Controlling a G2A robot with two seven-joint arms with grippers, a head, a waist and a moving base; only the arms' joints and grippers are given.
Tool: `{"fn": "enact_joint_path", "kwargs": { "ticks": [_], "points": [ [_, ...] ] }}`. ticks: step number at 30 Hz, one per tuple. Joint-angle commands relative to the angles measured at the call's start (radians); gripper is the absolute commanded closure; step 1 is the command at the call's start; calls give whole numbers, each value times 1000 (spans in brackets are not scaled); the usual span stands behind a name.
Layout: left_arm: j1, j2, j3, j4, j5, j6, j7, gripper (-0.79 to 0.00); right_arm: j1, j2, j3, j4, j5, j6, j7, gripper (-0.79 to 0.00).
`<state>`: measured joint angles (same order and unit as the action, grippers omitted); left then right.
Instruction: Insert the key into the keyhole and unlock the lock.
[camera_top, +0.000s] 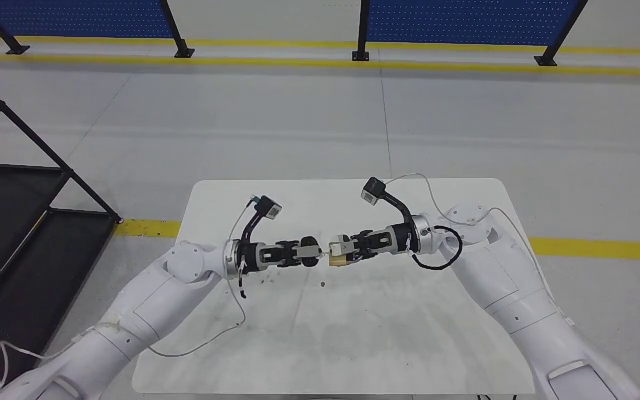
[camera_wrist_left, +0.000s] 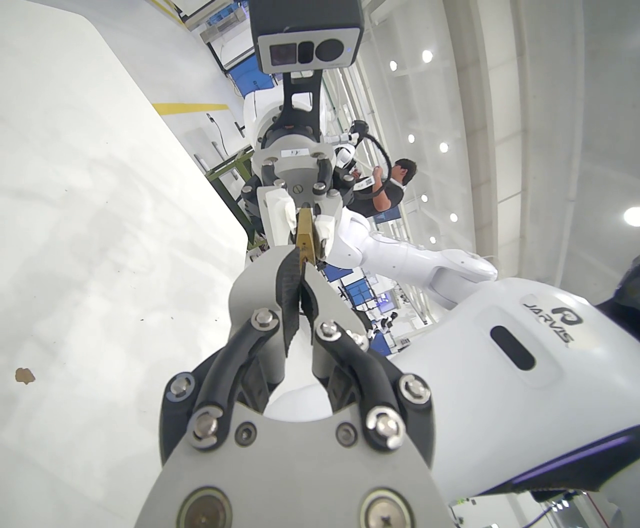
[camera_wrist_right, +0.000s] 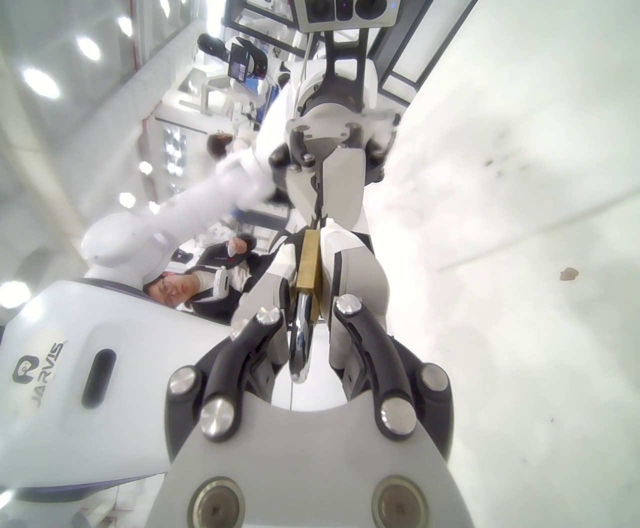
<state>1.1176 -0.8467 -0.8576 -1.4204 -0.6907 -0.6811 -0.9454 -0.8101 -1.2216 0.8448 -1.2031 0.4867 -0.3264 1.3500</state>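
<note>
1. Two grippers meet nose to nose over the middle of one white table, with one brass lock held between them.
2. The right gripper is clamped on the lock's brass body. One white finger sits on each flat side, and the jaws are parted only by the body's thickness.
3. The left gripper is pinched tight, its black ribbed pads pressed together on the one key. Only a thin dark sliver of the key shows, meeting the end of the lock that faces the left arm.
4. In the top view the meeting point lies well apart from all four table edges, with bare tabletop on every side. One small brown speck lies on the surface just on the robot's side of the grippers.
5. The right wrist view takes in the lock's single silver shackle, which points back toward the right gripper's palm between its fingers. The left wrist view looks along the closed pads to the lock's narrow brass edge.
</note>
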Motion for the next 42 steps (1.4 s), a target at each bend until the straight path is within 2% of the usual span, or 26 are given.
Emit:
{"fn": "enact_joint_path", "kwargs": {
  "ticks": [1,32,42],
  "points": [
    [4,-2,-4,-4,1,2,-4,0,0,0,0,0,0,0,0,0],
    [24,-41,-63,-17,24,30,-34,0,0,0,0,0,0,0,0,0],
    [36,-51,-85,-21,81,-18,-30,0,0,0,0,0,0,0,0,0]
  ]
}}
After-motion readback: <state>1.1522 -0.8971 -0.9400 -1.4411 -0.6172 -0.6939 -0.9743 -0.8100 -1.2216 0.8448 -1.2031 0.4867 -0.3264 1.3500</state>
